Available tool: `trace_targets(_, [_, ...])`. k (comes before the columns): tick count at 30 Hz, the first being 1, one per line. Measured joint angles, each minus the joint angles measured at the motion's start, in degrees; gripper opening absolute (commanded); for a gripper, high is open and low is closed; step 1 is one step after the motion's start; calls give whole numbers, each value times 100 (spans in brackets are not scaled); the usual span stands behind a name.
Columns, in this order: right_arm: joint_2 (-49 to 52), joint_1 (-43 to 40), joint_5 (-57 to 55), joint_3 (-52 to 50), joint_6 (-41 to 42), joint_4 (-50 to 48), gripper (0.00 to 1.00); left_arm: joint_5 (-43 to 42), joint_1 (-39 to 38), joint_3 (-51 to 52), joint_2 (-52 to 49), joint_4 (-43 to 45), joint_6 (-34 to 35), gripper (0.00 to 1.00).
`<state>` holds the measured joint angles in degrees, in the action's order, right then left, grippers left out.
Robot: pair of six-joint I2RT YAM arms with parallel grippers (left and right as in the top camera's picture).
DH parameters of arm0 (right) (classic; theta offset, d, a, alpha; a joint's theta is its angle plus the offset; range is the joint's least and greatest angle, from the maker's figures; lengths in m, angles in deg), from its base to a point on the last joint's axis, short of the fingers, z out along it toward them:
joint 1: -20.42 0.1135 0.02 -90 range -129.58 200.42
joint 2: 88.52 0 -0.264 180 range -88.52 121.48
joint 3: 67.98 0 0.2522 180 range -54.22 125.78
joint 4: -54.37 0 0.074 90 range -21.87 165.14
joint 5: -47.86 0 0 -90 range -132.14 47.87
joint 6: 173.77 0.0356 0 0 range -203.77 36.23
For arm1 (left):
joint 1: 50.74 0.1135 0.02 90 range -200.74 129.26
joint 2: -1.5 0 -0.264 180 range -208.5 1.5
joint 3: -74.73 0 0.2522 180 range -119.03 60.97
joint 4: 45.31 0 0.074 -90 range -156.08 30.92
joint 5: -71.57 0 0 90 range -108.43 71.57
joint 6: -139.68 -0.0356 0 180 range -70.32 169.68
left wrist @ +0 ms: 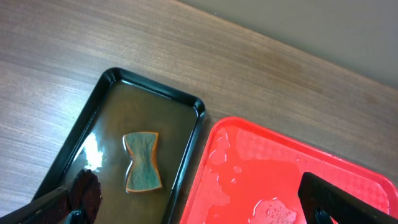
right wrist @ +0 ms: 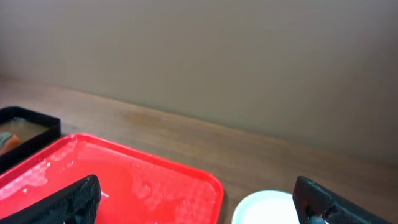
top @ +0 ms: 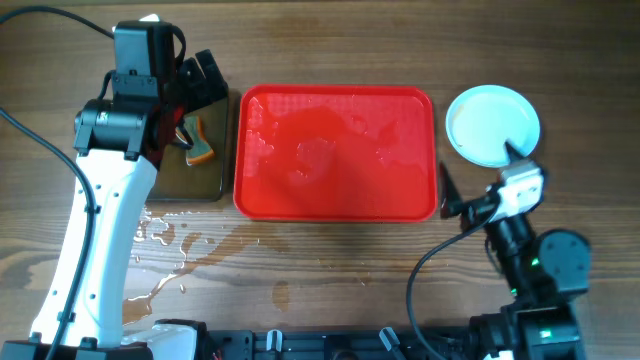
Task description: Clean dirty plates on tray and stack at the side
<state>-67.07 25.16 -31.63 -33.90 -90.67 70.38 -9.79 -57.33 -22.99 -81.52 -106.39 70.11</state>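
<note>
**Overhead and wrist views.** The plates [top: 490, 122] lie on the wooden table [top: 330, 40] to the right of the tray [top: 335, 195], close to its right rim but apart from it. From above they read as a single pale aqua-white disc, so how many are stacked cannot be told. In the right wrist view only the upper arc of the top plate shows, cut off by the lower frame edge.

The right gripper [top: 478, 172] sits just on the near side of the plates, its jaws spread wide with nothing between them. One finger [top: 512, 152] overlaps the plates' near rim. The other [top: 446, 190] stands beside the tray's right edge.

The left gripper [left wrist: 199, 199] hangs over the black pan [left wrist: 189, 99], left of the tray and well apart from the plates. Its jaws are likewise spread wide and grasp nothing, and only the fingertips [left wrist: 84, 193] enter the left wrist view. In the overhead view the left arm hides much of the pan.

A bow-tie-shaped sponge [left wrist: 143, 162] lies in brownish liquid in the pan. The tray's red surface carries a film and beads of water. A puddle [top: 165, 245] spreads on the table near the left arm.
</note>
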Motion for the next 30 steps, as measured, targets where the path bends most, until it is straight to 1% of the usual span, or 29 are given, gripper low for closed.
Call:
trace_targets(2, [-468, 0, 0, -645, 129, -197, 100, 0, 0, 0, -2, -4, 2, 100])
trace_targets(4, [-957, 0, 0, -1082, 262, -286, 100, 0, 0, 0, -2, 11, 0, 100])
trace_targets(5, [-1351, 0, 0, -1394, 391, -299, 100, 0, 0, 0, -2, 4, 0, 100])
trace_targets(10, [-1980, 0, 0, -1888, 682, -317, 100, 0, 0, 2, -2, -2, 0, 100])
trace_targets(30, [-2031, 0, -4, -1989, 732, -291, 100, 0, 0, 0, -2, -7, 0, 100])
